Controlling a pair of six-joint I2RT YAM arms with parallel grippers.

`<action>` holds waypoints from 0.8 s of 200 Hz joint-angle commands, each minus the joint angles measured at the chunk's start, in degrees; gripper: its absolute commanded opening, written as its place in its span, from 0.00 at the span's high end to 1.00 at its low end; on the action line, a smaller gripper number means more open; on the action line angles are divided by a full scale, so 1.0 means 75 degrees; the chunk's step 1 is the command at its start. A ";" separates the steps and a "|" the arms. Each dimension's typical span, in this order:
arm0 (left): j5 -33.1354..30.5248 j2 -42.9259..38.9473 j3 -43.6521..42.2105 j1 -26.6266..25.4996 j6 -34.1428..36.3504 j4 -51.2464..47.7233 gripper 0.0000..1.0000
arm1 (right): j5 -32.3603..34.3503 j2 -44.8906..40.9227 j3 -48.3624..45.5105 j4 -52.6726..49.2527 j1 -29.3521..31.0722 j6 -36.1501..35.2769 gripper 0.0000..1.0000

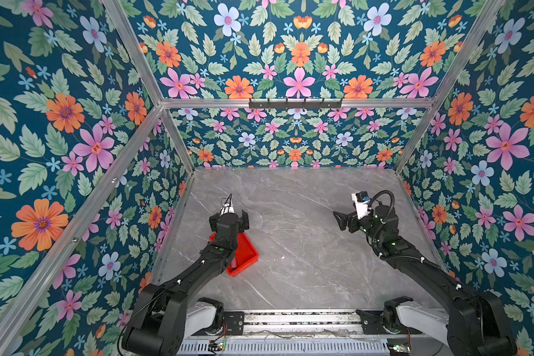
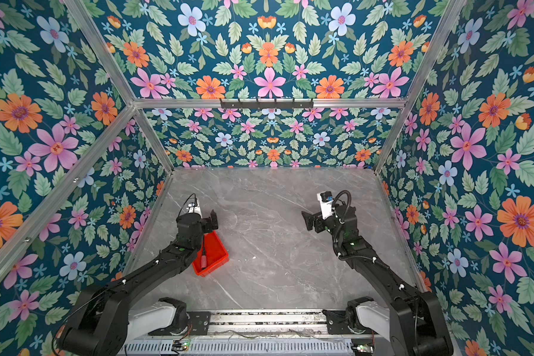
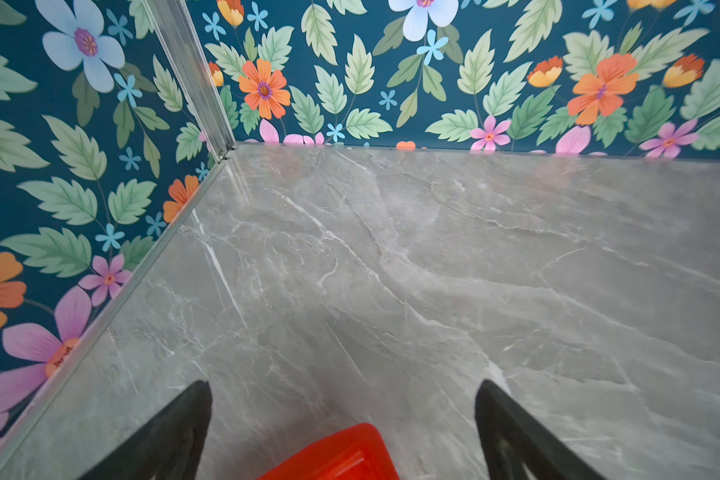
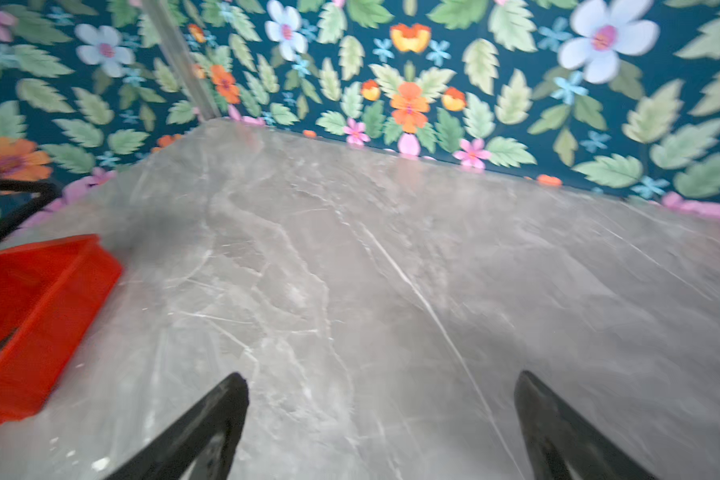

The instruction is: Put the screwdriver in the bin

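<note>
The red bin (image 1: 246, 250) lies on the left of the grey marble table, partly under my left arm in both top views. The screwdriver (image 2: 203, 259) rests inside it, pinkish handle toward the near wall and black shaft pointing away. My left gripper (image 1: 228, 224) hovers over the bin's far corner, open, nothing between its fingers. In the left wrist view that gripper (image 3: 344, 390) frames bare table, and only the bin's corner (image 3: 341, 451) shows. My right gripper (image 1: 339, 221) hangs open and empty on the right, aimed left. The right wrist view shows that gripper (image 4: 380, 380) and the bin (image 4: 42, 316).
Floral walls with aluminium posts (image 1: 179, 138) close in the table (image 1: 305, 246) on three sides. The left wall runs close to the bin. A metal rail (image 1: 296, 317) carrying both arm bases lines the near edge. A black hook rack (image 1: 295, 104) hangs high on the back bar.
</note>
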 commanded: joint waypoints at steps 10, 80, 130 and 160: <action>-0.0218 0.0308 -0.0657 0.0254 0.1070 0.2190 0.00 | 0.0775 -0.0116 -0.0514 0.0612 -0.0672 0.0118 0.01; 0.0364 0.1774 -0.1974 0.0874 0.1460 0.5979 0.00 | 0.1753 0.0358 -0.1796 0.2124 -0.1577 0.0247 0.01; 0.1358 0.3157 -0.2040 0.1921 0.0721 0.7429 0.00 | 0.1407 0.1820 -0.2031 0.4103 -0.1737 0.0294 0.01; 0.1669 0.3144 -0.1308 0.2191 0.0541 0.6031 0.00 | 0.1361 0.2375 -0.1659 0.3720 -0.1800 0.0322 0.01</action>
